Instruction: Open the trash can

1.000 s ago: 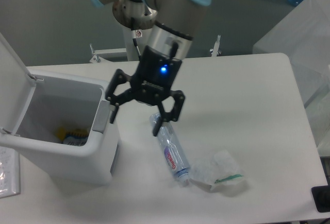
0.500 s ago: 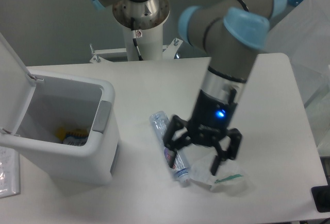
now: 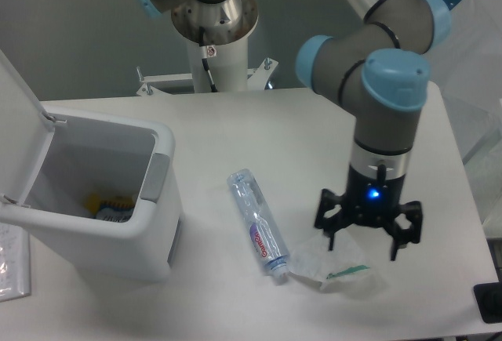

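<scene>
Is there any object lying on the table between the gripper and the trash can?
Yes. A plastic bottle lies on the table between the gripper, which is open on the right, and the trash can on the left. The can's lid is already up. A crumpled wrapper lies just below the gripper.

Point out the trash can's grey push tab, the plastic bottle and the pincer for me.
grey push tab (image 3: pixel 155 178), fixed camera, middle of the tab on the trash can's front rim
plastic bottle (image 3: pixel 256 222), fixed camera, mid-body
pincer (image 3: pixel 367 233), fixed camera, midway between its fingertips
</scene>
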`<state>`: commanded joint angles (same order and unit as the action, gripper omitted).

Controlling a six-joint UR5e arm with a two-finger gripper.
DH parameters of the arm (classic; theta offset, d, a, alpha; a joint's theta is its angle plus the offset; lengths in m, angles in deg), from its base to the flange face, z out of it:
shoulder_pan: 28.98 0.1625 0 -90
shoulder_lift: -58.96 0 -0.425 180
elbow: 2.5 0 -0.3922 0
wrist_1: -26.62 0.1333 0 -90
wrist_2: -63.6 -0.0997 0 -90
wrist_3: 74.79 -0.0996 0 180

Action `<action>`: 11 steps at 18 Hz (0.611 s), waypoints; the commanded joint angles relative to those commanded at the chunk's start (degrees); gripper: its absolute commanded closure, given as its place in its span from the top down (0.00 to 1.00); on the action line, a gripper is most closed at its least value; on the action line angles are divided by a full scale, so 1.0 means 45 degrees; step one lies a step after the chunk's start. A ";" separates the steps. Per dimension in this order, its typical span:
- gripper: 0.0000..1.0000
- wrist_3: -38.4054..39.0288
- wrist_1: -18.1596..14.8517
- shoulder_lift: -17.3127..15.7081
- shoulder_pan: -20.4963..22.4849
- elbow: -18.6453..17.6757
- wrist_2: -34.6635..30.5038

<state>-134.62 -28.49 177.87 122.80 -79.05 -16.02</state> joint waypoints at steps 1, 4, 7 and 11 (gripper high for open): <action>1.00 -0.0798 0.0019 0.0195 0.0001 0.0058 -0.0292; 1.00 -0.2287 0.0020 0.0450 -0.0057 0.0020 -0.0821; 1.00 -0.3012 0.0020 0.0470 -0.0116 -0.0058 -0.1135; 1.00 -0.3111 0.0000 0.0509 -0.0136 -0.0058 -0.1485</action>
